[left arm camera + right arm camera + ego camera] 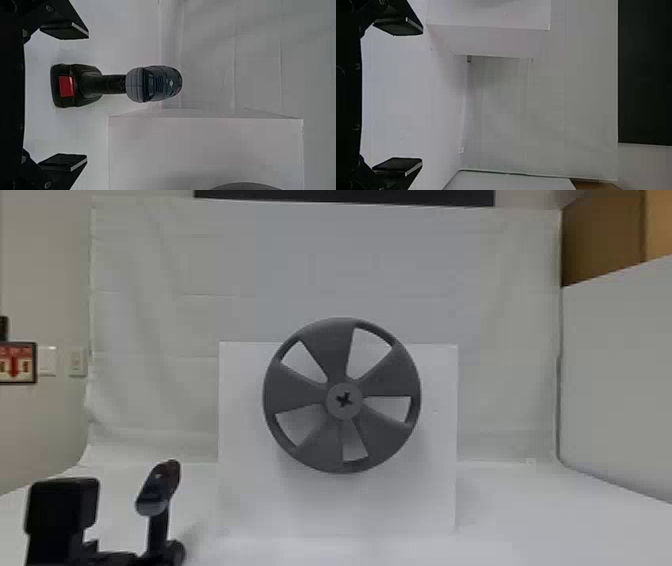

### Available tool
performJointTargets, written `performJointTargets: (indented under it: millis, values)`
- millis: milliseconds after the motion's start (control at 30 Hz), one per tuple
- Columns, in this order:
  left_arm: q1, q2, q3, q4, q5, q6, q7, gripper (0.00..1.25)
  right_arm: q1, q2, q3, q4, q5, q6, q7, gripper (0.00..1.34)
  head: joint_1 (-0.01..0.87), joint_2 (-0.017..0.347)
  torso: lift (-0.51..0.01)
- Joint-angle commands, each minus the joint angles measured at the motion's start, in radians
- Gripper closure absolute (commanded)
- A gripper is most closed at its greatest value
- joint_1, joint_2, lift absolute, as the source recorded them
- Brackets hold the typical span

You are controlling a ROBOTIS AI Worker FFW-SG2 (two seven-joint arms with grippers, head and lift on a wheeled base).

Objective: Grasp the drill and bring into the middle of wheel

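At the bottom left of the head view is part of my left gripper [62, 505], a black block beside the drill [152, 495]. Seen from the left wrist, the left gripper [65, 97] is open, and the upright drill [154, 84] stands ahead of it, roughly in line with the gap, its dark base [87, 85] closest to the fingers. The grey wheel [295, 387] is mounted on the front of a white box, with a cross-shaped mark at its hub [332, 410]. My right gripper [397, 97], in the right wrist view, is open and holds nothing.
The white box [245, 490] stands mid-table, to the right of the drill. White cloth [160, 315] hangs behind it. A pale panel [620, 390] borders the right side, with a brown surface [600, 240] above it.
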Motion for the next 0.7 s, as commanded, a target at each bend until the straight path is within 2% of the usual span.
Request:
performJointTargets:
  millis: [0, 200, 333, 667]
  values:
    - [-0.027, -0.003, -0.013, 0.067, 0.011, -0.054, 0.002, 0.18, -0.001, 0.000, 0.010, 0.000, 0.006, 0.000, 0.000, 0.13, 0.000, 0.000, -0.406]
    - [-0.047, -0.006, -0.034, 0.132, 0.013, -0.114, 0.024, 0.18, -0.002, 0.000, 0.018, 0.000, 0.010, 0.000, 0.000, 0.13, 0.000, 0.000, -0.406]
    - [-0.058, -0.006, -0.060, 0.162, 0.013, -0.168, 0.067, 0.18, -0.004, 0.000, 0.022, 0.000, 0.013, 0.000, 0.000, 0.13, 0.000, 0.000, -0.406]
    - [-0.090, -0.008, -0.103, 0.248, 0.008, -0.255, 0.124, 0.18, -0.007, 0.000, 0.037, 0.000, 0.027, 0.000, 0.000, 0.13, 0.000, 0.000, -0.406]
